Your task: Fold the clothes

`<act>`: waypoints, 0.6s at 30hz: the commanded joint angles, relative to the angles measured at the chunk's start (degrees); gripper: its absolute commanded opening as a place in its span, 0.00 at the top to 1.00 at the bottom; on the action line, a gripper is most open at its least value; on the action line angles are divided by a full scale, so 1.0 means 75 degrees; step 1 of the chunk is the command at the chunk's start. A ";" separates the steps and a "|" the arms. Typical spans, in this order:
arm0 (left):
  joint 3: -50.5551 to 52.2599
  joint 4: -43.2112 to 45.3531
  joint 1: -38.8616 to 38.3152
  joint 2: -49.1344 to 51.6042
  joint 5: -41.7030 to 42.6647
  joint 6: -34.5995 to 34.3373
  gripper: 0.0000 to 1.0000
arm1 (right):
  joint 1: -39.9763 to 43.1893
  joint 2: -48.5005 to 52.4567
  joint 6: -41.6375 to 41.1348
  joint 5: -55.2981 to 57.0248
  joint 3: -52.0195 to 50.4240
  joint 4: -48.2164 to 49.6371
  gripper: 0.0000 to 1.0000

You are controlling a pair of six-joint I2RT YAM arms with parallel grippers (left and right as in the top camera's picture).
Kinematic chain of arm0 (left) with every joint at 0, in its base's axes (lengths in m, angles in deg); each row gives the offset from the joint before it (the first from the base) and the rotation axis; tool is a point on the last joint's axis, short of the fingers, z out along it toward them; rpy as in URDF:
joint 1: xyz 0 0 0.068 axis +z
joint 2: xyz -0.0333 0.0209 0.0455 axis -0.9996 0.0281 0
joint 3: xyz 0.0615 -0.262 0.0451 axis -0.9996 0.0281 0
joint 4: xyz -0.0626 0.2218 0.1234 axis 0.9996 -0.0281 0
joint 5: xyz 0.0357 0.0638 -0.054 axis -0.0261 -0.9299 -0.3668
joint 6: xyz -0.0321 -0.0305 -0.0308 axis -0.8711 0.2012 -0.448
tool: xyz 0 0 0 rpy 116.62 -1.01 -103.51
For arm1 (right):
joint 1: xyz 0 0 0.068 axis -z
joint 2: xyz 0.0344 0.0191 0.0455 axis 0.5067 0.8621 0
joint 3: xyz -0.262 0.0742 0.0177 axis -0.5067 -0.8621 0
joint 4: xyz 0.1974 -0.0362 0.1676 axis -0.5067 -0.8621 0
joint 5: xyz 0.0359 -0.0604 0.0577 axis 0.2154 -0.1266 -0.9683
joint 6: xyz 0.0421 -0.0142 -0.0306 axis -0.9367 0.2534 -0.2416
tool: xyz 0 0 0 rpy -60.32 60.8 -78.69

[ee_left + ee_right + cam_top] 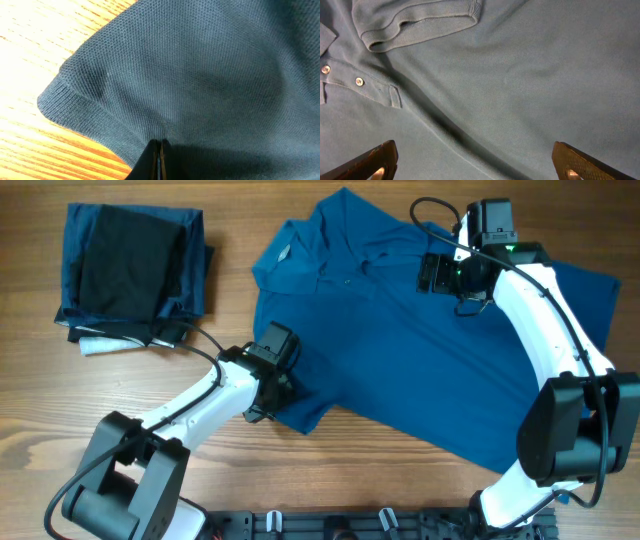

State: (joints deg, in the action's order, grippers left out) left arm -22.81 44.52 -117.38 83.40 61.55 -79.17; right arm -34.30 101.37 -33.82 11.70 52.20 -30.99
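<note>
The clothes are one mid-blue polo shirt (420, 350) spread flat across the middle and right of the table, collar toward the far side. My left gripper (272, 385) sits at the shirt's near-left sleeve corner. In the left wrist view its jaws (159, 150) are shut, pinching the fabric just behind the ribbed cuff (75, 107), and the cloth puckers toward the tips. My right gripper (445, 275) hovers over the chest near the collar. Its fingers (380, 162) stand wide apart and hold nothing. The button placket (357, 81) and a folded-over sleeve cuff (420, 25) lie ahead of it.
A folded pile of dark navy and black garments (135, 270) with a white edge (100, 345) lies at the far left. Bare wooden table (60, 410) shows at the left and front. A black rail (350, 525) runs along the near edge.
</note>
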 commanded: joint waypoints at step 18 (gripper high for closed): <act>-0.1361 -0.1373 -0.0017 0.0178 -0.0114 0.1929 0.96 | 0.0000 0.0044 -0.0041 0.0105 0.0111 0.0035 0.01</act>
State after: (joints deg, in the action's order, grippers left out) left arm -33.10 32.98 -117.38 84.34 61.66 -67.24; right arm -34.30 101.37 -33.82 11.73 52.20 -30.97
